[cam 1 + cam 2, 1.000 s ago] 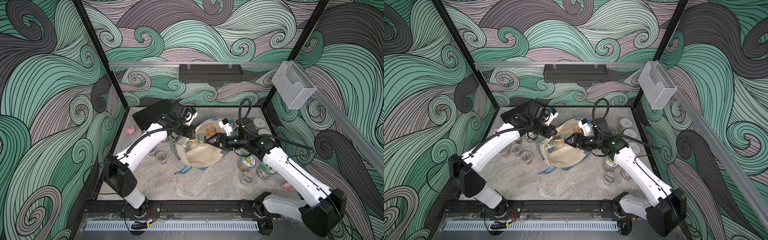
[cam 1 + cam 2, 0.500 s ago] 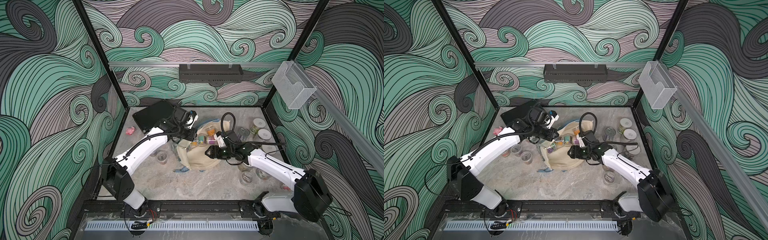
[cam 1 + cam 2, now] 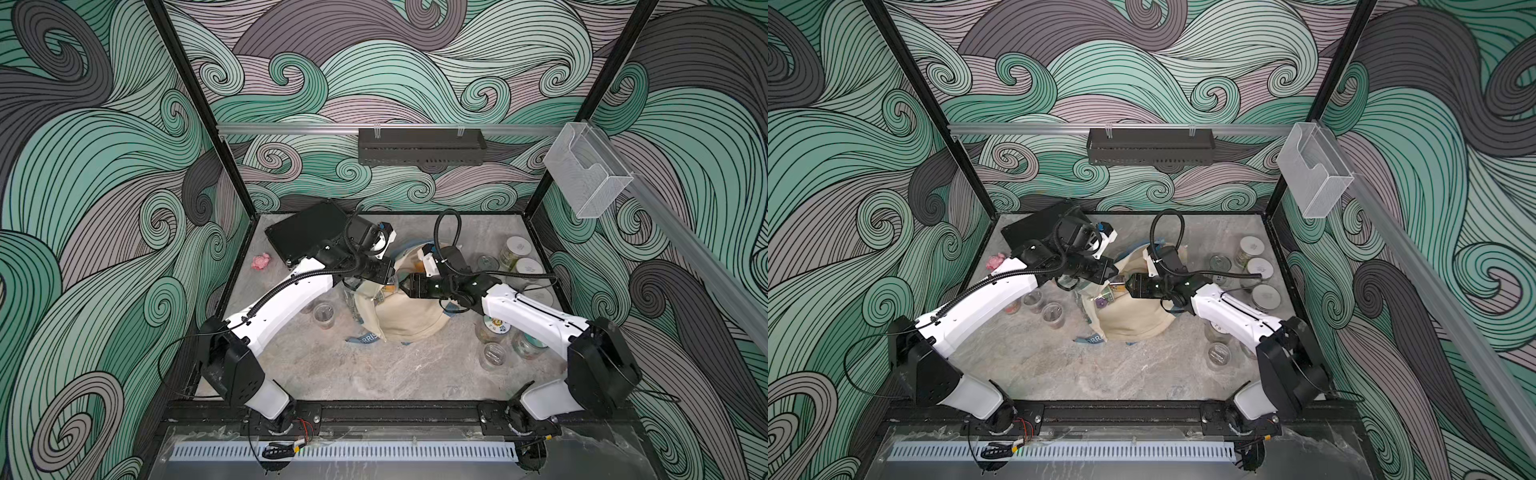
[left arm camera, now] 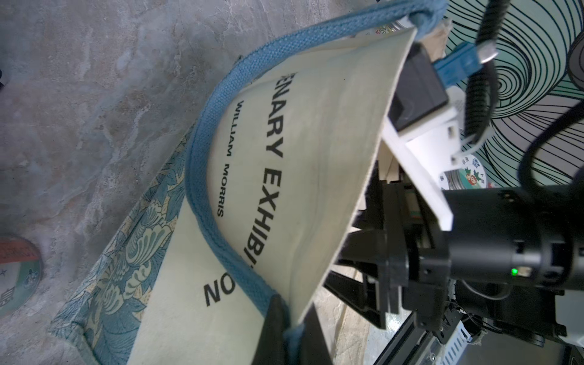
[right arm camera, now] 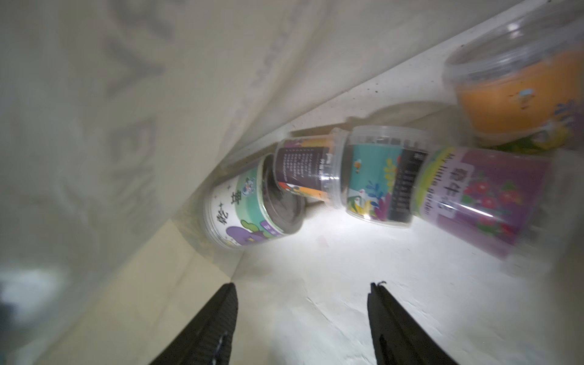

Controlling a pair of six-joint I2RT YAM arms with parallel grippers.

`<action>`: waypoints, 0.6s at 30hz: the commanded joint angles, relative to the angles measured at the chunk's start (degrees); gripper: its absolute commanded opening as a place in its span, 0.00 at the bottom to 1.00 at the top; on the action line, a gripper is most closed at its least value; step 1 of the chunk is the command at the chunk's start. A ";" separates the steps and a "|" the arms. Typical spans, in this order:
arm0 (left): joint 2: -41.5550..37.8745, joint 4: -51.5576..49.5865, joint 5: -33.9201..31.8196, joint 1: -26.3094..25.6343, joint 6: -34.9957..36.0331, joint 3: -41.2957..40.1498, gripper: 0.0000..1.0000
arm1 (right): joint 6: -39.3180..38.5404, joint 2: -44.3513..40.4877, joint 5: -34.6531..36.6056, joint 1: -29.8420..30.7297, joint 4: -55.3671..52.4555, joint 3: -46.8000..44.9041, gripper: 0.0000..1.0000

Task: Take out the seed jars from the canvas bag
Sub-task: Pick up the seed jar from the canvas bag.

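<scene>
Grey marbled tabletop (image 3: 374, 374). Ctr: canvas bag (image 3: 409, 320) slumped on it. Far-L corner: flat black case (image 3: 303, 232), pink lump (image 3: 261, 262) just beside, toward L wall. Seed jars (image 3: 324, 316) upright, L of bag. Far-R jar group (image 3: 517, 249) by R wall; near-R jar group (image 3: 492, 356) closer in.

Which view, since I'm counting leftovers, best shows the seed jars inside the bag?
Right wrist: it looks into the canvas bag at about five seed jars. Both top views glimpse a few at its mouth; left wrist shows only the bag's outside.
</scene>
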 commanded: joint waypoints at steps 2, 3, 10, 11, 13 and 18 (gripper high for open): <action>-2.81 0.52 1.96 -0.64 1.54 -0.69 0.00 | 8.80 1.89 -4.75 2.22 13.23 -3.34 0.69; -3.12 0.52 2.16 -0.64 1.81 -1.00 0.00 | 10.76 2.67 -5.19 2.69 15.59 -3.88 0.69; -3.56 -0.64 2.94 -0.64 2.79 -2.07 0.00 | 23.73 7.78 -5.60 4.96 24.55 -6.05 0.80; -3.65 -0.63 3.11 -0.64 2.79 -2.36 0.00 | 25.86 8.55 -5.61 5.27 25.88 -6.13 0.82; -3.84 -0.45 3.37 -0.64 2.77 -2.80 0.00 | 29.54 9.78 -4.95 5.87 27.36 -6.09 0.86; -3.94 -0.99 3.64 -0.73 2.78 -2.75 0.00 | 39.20 13.97 -3.87 6.67 32.29 -6.56 0.91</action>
